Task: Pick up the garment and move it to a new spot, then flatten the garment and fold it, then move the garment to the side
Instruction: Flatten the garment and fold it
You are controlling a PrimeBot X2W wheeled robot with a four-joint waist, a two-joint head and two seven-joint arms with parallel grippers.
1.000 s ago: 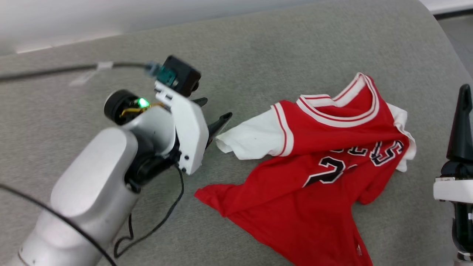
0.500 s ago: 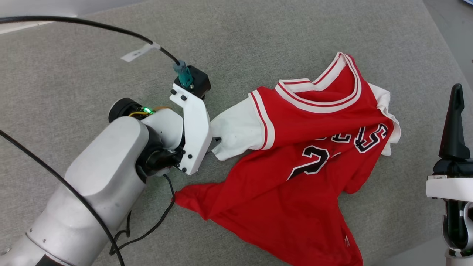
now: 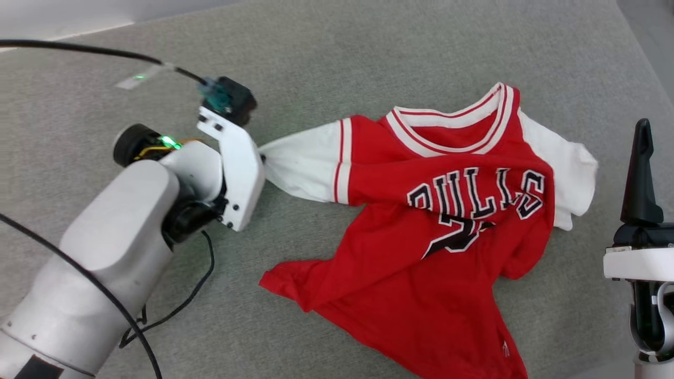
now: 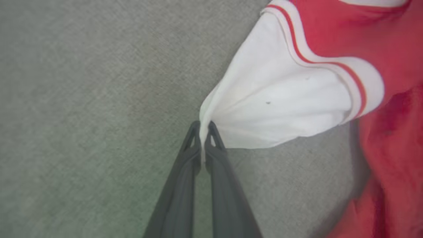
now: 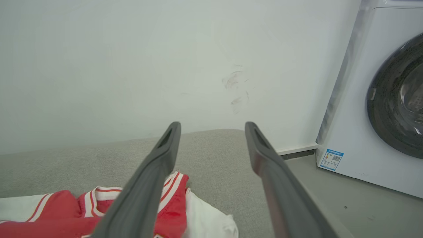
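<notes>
The garment lies rumpled on the grey surface, unfolded. The left gripper pinches its white sleeve tip; the right gripper hangs spread, empty. Flattening looks barely begun; folding and moving aside remain.

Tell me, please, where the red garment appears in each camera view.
Head view: the garment spreads from centre to right.
Left wrist view: the garment lies at the right; the left gripper pinches its white sleeve.
Right wrist view: the garment lies at the bottom left.
Shared landmark: the grey fabric surface under it.
</notes>
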